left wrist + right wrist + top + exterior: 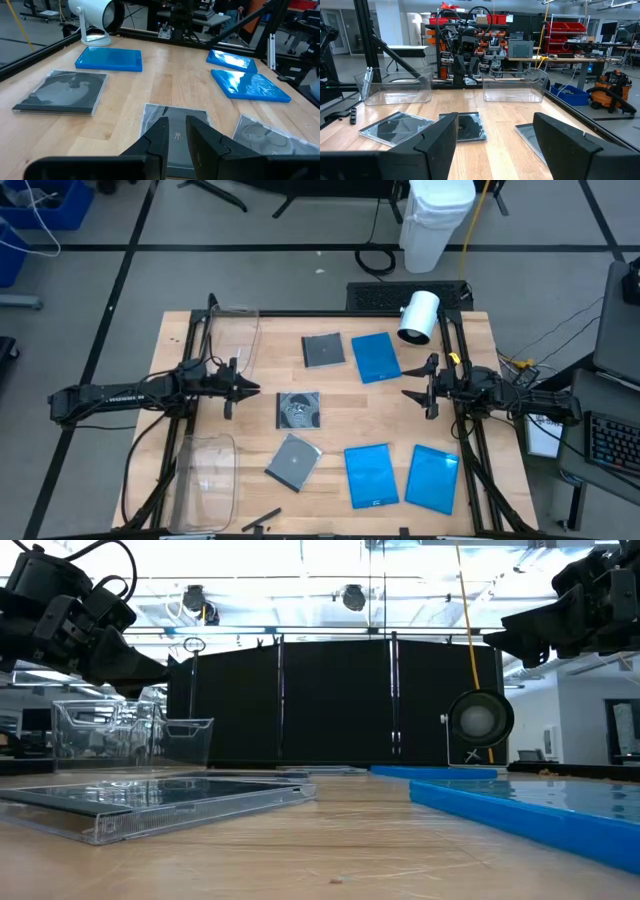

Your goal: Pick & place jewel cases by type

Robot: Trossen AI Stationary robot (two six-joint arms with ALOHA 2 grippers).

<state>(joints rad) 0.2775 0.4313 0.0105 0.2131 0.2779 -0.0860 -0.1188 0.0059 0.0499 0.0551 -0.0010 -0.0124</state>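
Note:
Six jewel cases lie flat on the wooden table. Far row: a grey case (322, 351) and a blue case (376, 357). In the middle lies a clear case showing a disc (298, 411). Near row: a grey case (293, 461) and two blue cases (370, 475) (433, 478). My left gripper (255, 388) hovers at the table's left, pointing level at the disc case (175, 130), its fingers only a narrow gap apart and holding nothing. My right gripper (408, 387) hovers at the table's right, wide open and holding nothing (495, 125).
Two clear plastic bins stand at the table's left, one at the far corner (228, 335) and one at the near corner (205, 480). A white cylinder-shaped lamp (418, 315) stands at the far right. A small black piece (262, 522) lies at the near edge.

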